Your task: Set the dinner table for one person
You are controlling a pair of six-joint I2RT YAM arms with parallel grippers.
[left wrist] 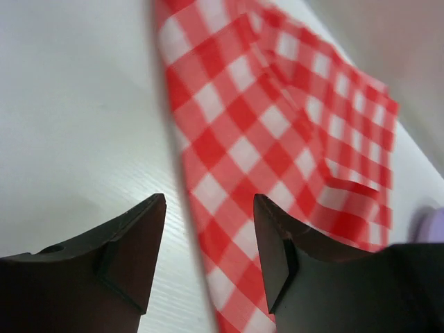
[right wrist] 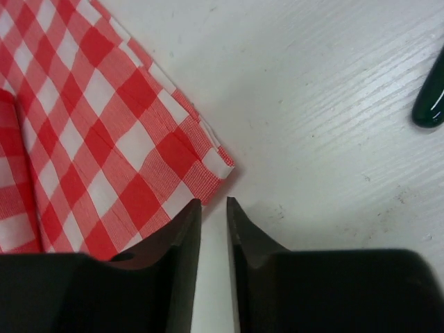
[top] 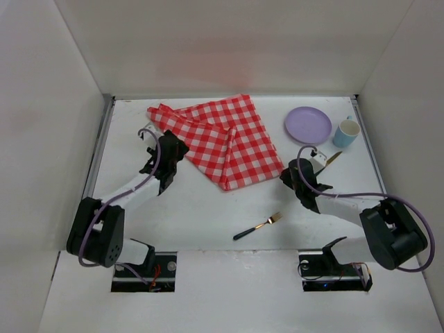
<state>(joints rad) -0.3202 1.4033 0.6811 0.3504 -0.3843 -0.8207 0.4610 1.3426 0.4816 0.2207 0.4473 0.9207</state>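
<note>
**Place Setting Barely Begun as Two Arms Work at the Cloth**

The white desk (top: 201,215), walled on three sides, carries everything needed for one diner, but little of it is in place. The red-and-white checked cloth (top: 229,139) lies askew at the far middle of the desk, folded over on itself and creased, not spread flat. The left tool (left wrist: 208,201) hovers at the cloth's left edge with its jaws wide apart and nothing between them. The right tool (right wrist: 214,202) sits just off the cloth's near corner, its jaws only a narrow slit apart and likewise empty.

By the look of it, the job is at its first step. The cloth has yet to be laid out, and the plate, cup and cutlery have yet to be set on it.

The count:
- One cloth.
- One lilac plate (top: 307,124) near the far right corner, off the cloth.
- One pale blue cup (top: 346,133) just beside the plate.
- One fork (top: 258,226) with a dark handle, lying on bare desk toward the near edge.
- One more golden utensil (top: 334,158) in front of the cup, partly hidden by the right arm, its kind unclear.
</note>
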